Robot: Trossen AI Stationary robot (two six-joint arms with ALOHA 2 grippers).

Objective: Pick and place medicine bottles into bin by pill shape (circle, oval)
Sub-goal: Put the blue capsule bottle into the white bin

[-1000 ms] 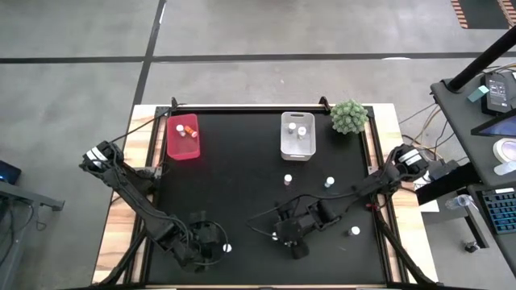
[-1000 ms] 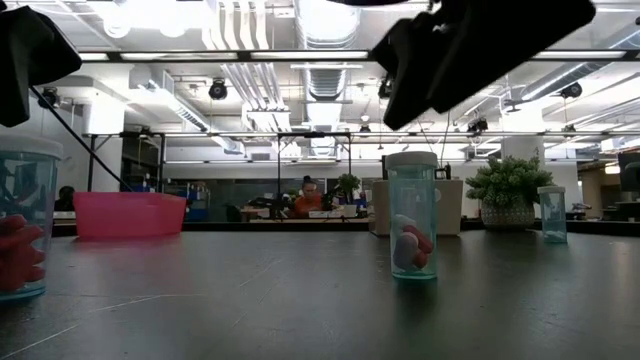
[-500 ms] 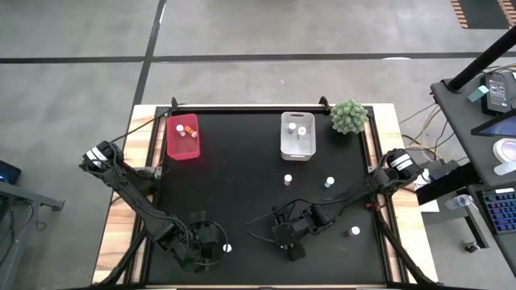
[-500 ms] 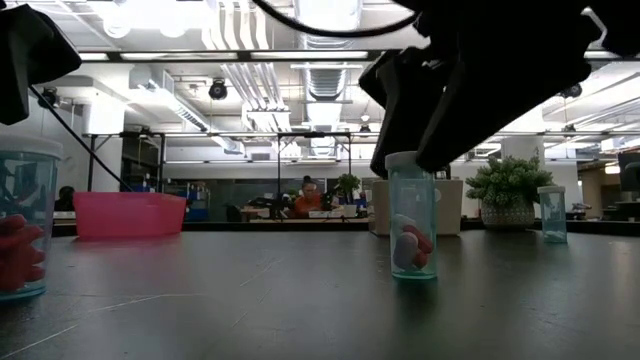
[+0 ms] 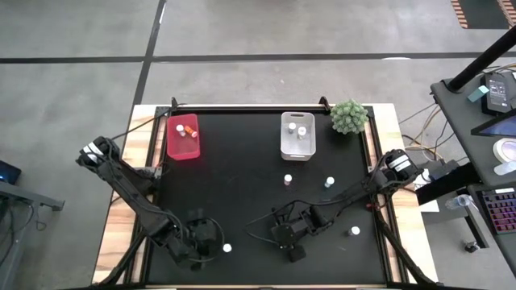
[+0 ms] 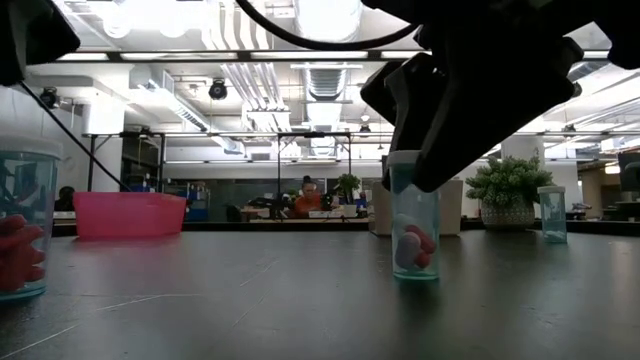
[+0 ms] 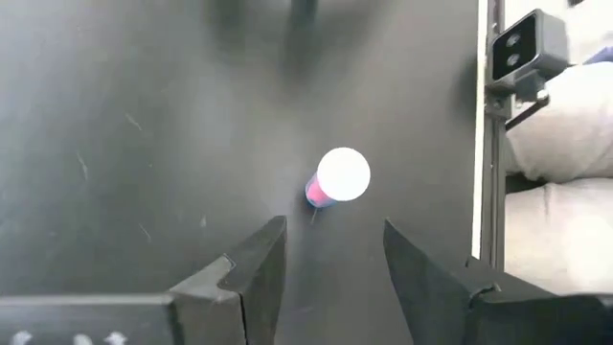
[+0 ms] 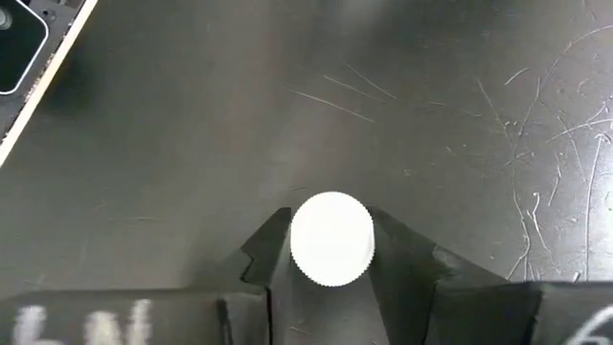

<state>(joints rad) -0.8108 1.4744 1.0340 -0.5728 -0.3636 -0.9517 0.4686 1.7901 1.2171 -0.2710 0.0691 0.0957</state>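
Green spiky plant ball (image 5: 349, 116): one, at the table's (image 5: 242, 201) far right corner, just beside the white bin; in the low view (image 6: 509, 192) it stands in a pale pot at the far edge.

Table: black top, light wooden border along the left and right edges.

Desk (image 5: 484, 145): dark, off the table's right edge, carrying a keyboard (image 5: 501, 211), a tape roll (image 5: 507, 150) and small devices.

Person (image 6: 306, 198): seated in the room beyond the far edge, low view only.

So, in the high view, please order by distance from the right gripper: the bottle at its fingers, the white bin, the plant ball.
1. Bottle, at the right gripper.
2. White bin, toward the back.
3. Plant ball, back right corner.
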